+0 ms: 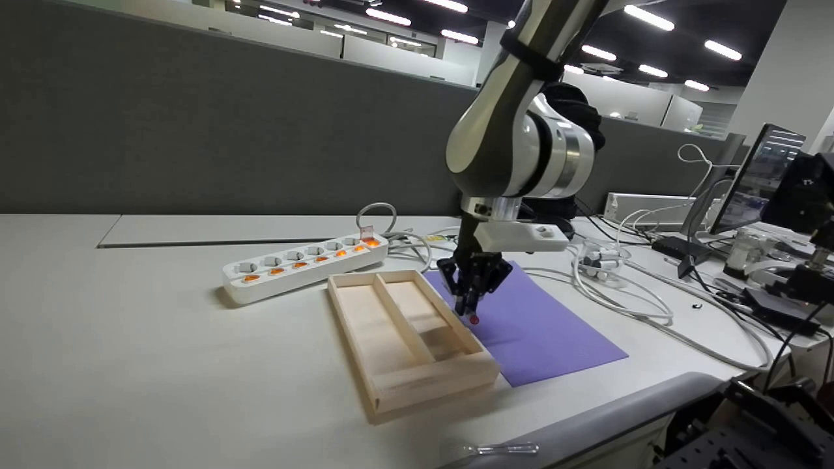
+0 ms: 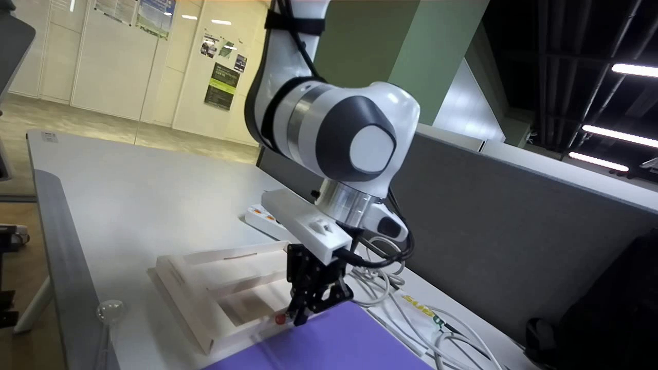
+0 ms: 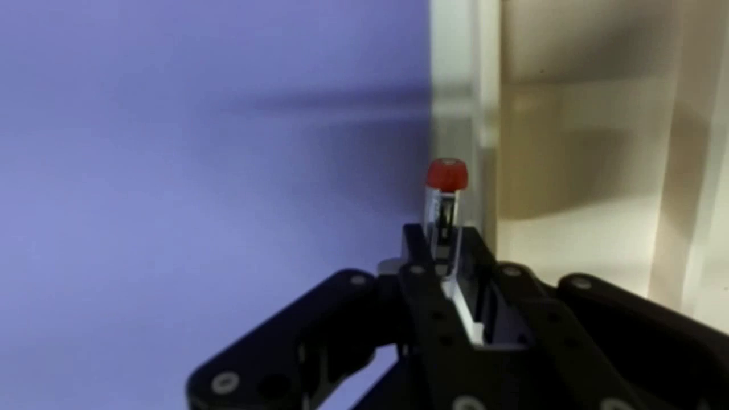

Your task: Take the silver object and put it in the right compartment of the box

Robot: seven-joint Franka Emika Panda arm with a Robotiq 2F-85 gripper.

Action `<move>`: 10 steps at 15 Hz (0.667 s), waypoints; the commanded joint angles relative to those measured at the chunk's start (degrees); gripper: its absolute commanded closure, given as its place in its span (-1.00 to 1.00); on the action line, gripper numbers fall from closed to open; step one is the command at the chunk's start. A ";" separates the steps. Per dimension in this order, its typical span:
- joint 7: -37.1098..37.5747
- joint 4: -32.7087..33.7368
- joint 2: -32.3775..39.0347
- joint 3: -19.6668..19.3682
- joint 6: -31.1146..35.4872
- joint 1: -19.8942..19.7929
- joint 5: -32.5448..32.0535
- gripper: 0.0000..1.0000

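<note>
The silver object, a slim stick with a red tip and a clear and dark grey body, is in my gripper [image 3: 442,245]. Its body [image 3: 445,219] sticks out past the fingertips in the wrist view. Its red tip also shows in both exterior views [image 1: 474,320] [image 2: 280,318]. The gripper [image 1: 468,309] is shut on it, pointing down, above the outer rim of the pale wood box [image 1: 438,381]. The right compartment [image 1: 417,305] lies just beside the gripper, with shadows on its floor; it also shows in the wrist view [image 3: 581,239]. The stick's rear end is hidden by the fingers.
A flat purple sheet [image 1: 547,335] lies against the box's right side. A white power strip [image 1: 303,268] stands behind the box, with white cables [image 1: 619,303] at the back and right. A clear item with a round bulb [image 2: 110,312] lies near the table's front edge.
</note>
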 commanded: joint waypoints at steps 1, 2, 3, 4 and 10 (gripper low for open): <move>-5.32 -3.82 -5.77 4.88 -5.28 -0.95 1.45 0.91; -6.06 -4.48 -6.79 5.33 -6.22 -0.42 1.36 0.91; -6.52 -5.07 -7.77 5.65 -7.15 0.07 1.29 0.91; -6.61 -5.62 -8.63 5.74 -7.75 0.55 0.99 0.91; -7.20 -6.74 -10.55 5.16 -9.94 1.85 0.31 0.91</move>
